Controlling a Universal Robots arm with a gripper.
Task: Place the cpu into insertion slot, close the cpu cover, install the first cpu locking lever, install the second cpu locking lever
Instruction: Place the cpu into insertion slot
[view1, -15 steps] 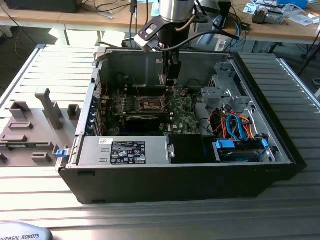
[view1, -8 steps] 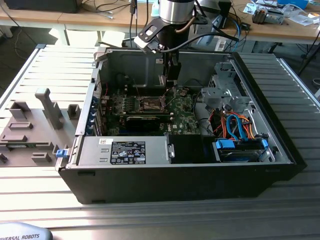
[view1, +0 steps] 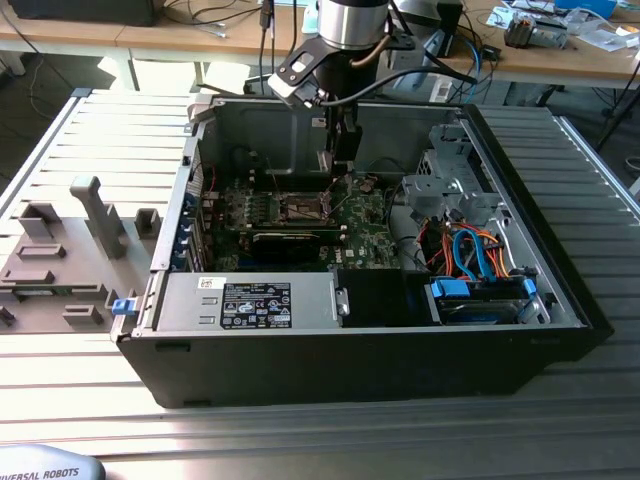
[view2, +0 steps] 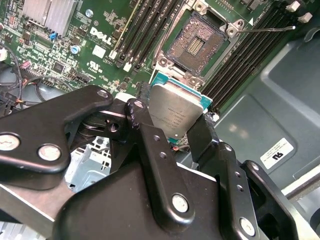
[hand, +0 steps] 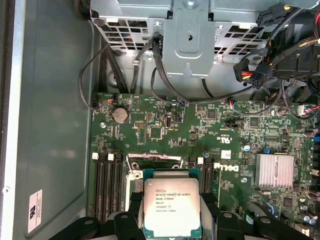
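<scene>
Black tool (view2: 175, 134) is pinching the cpu (view2: 176, 107) by two edges, holding it over the bare insertion slot (view2: 194, 44) on the green motherboard (view2: 100, 30), not seated yet. Guess at the risk: if the chip goes down skewed or off-centre, it could bend the slot's pins, or slip in that thin grip.

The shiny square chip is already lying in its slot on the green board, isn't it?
No. The cpu is not in the insertion slot; the tool holds it above the green board. The second wrist view shows the slot empty.
</scene>
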